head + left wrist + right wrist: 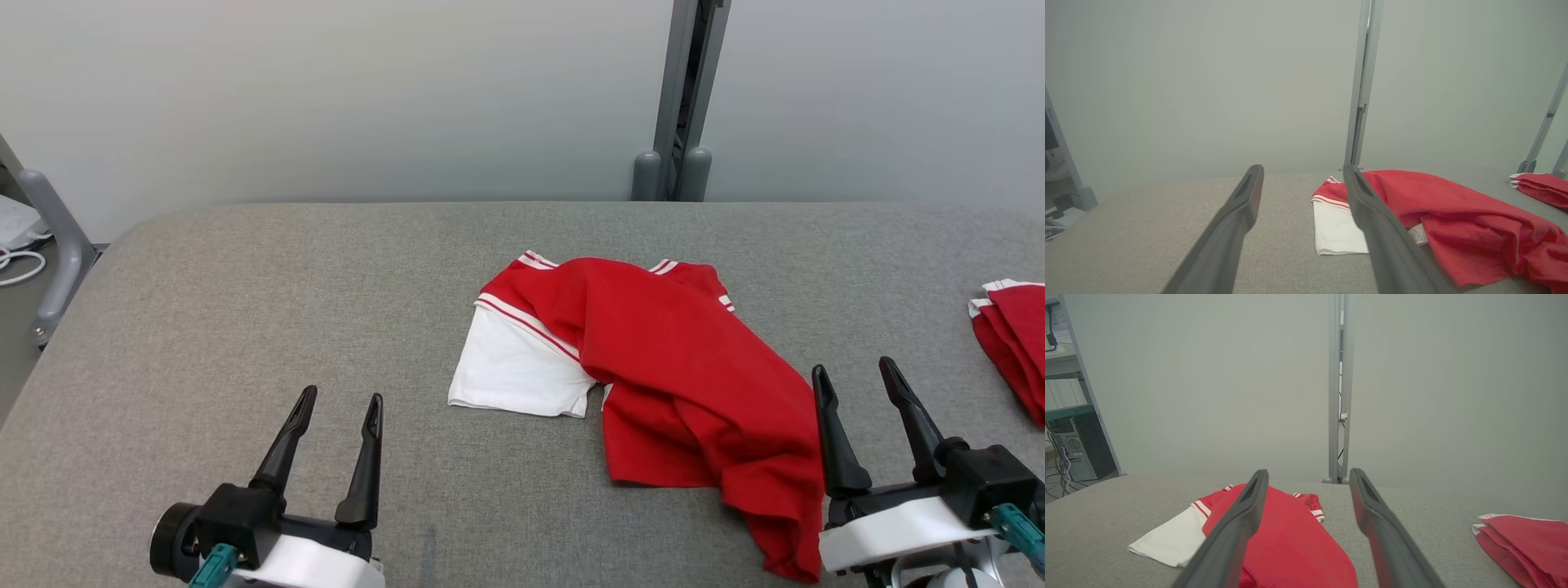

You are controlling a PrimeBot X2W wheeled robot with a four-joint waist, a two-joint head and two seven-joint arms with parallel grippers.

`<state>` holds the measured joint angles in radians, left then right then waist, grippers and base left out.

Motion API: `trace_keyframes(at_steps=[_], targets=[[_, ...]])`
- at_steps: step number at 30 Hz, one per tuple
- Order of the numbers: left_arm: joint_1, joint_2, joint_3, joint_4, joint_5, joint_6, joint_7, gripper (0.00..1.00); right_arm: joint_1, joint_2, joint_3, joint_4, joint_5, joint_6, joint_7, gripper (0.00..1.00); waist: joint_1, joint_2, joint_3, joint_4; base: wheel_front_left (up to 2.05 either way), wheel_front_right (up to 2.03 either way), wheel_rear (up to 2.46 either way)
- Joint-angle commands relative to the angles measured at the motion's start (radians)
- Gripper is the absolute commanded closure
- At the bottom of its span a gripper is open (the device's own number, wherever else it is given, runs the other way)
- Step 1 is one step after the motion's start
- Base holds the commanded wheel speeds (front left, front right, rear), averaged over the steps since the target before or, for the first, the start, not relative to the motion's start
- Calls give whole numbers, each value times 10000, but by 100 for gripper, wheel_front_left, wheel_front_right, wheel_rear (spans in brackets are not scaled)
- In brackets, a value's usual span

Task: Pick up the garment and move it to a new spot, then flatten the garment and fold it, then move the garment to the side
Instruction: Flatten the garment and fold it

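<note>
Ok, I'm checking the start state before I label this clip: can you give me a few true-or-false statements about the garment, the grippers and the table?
1. The red and white garment lies crumpled on the grey table. True.
2. The left gripper is shut on the garment. False: it is open, apart from the cloth, and holds nothing.
3. The right gripper is open and holds nothing. True.
4. A second red garment lies at the table's left edge. False: it lies at the right edge.
5. The white panel is on the garment's left side. True.
</note>
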<state>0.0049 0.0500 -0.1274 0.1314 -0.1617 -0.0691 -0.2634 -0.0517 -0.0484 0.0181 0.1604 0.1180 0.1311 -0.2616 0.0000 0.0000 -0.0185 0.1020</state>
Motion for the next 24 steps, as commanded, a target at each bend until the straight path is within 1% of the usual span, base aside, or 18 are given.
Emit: trace_keyframes(at_steps=[1,15,19,21,24], targets=[[-22,25,-1,20,-53,25,-16,0,-76,-45,-11,17,70,-8,-45,0,0,0,-4,1,0,0,0],[-84,23,-66,117,-61,53,-17,0,-92,-45,51,-51,84,-8,-47,0,0,0,-84,37,0,0,0],[-115,27,-146,181,-36,22,-17,0,28,-45,59,-56,0,-8,-45,0,0,0,-79,225,0,0,0],[-120,24,-201,222,-51,11,-17,0,53,-42,203,-68,62,-8,-45,0,0,0,-60,367,0,0,0],[-147,28,-281,298,-62,11,-17,0,-78,-35,879,-8,-38,-6,-45,0,0,0,3,639,0,0,0]])
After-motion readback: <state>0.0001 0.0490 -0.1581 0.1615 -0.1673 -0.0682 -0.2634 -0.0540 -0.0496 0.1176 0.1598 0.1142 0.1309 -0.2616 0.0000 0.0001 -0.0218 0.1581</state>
